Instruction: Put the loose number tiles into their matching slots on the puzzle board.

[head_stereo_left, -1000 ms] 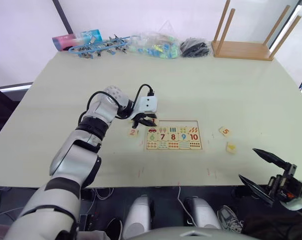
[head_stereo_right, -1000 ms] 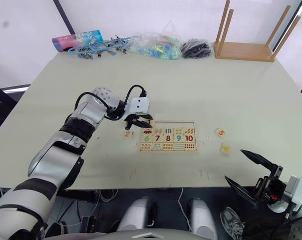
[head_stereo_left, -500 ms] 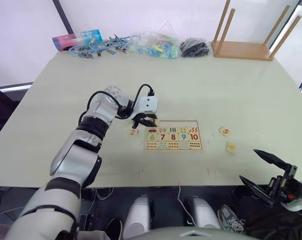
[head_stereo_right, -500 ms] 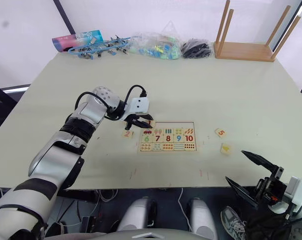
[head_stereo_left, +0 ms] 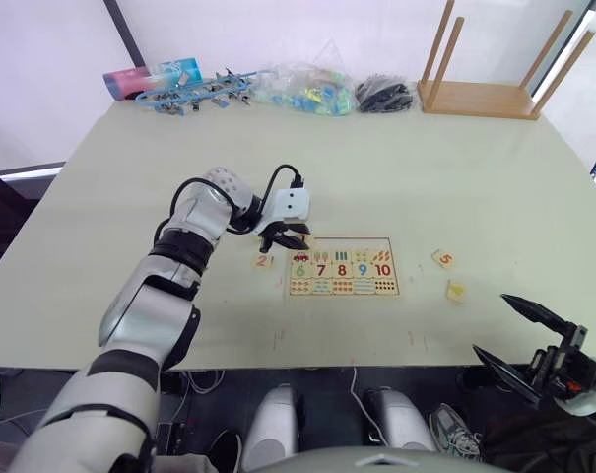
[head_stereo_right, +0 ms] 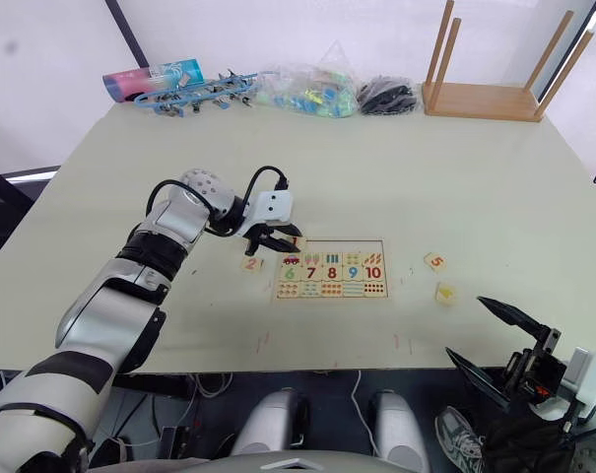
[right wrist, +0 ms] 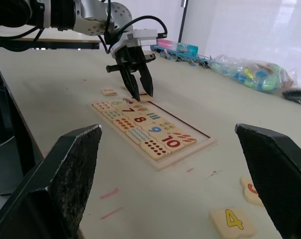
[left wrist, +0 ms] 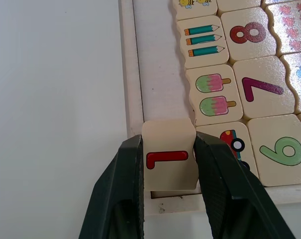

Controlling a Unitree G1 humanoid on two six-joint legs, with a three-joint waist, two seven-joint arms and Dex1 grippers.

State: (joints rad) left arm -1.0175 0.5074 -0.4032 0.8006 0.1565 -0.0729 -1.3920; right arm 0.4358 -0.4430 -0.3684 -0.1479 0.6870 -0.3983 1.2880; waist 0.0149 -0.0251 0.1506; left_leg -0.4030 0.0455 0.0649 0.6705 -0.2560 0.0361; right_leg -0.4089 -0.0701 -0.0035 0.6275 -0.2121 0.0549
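- Tile number 1 [left wrist: 169, 162] sits pinched between the two black fingers [left wrist: 115, 199] of the left gripper [left wrist: 169, 164]. The jaws are closed on its two sides.
- That tile has a red 1 on it. It is at the far-left corner of the puzzle board [head_stereo_left: 342, 266], over the end slot [left wrist: 162, 194] of the bare row, and it leans on the board's rim, so it does not look all the way in.
- The bare row of slots [left wrist: 157, 74] runs along the left edge of the board in the left wrist view. It is plain pale wood with nothing in it past the tile.
- Next to that row are picture squares with ice lollies, pencils and a little car. Then come the big numbers 6, 7 and 8, and in the head views 9 and 10 too.
- Tile number 2 [head_stereo_left: 264, 260] lies flat on the table [head_stereo_left: 376, 168], just left of the board and near the left gripper.
- Tile number 5 [head_stereo_left: 442, 258] lies on the table to the right of the board, well apart from it.
- Tile number 4 [right wrist: 233, 221] is yellow and lies a bit nearer the robot than the 5.
- The right gripper [head_stereo_left: 519, 335] hangs off the front edge of the table, low on the right. Its jaws are wide open and hold nothing.
- At the far edge of the table are a wooden stool [head_stereo_left: 485, 74] turned upside down, a clear bag of bright bits [head_stereo_left: 302, 89], a black bundle [head_stereo_left: 384, 95] and some blue things [head_stereo_left: 194, 94].
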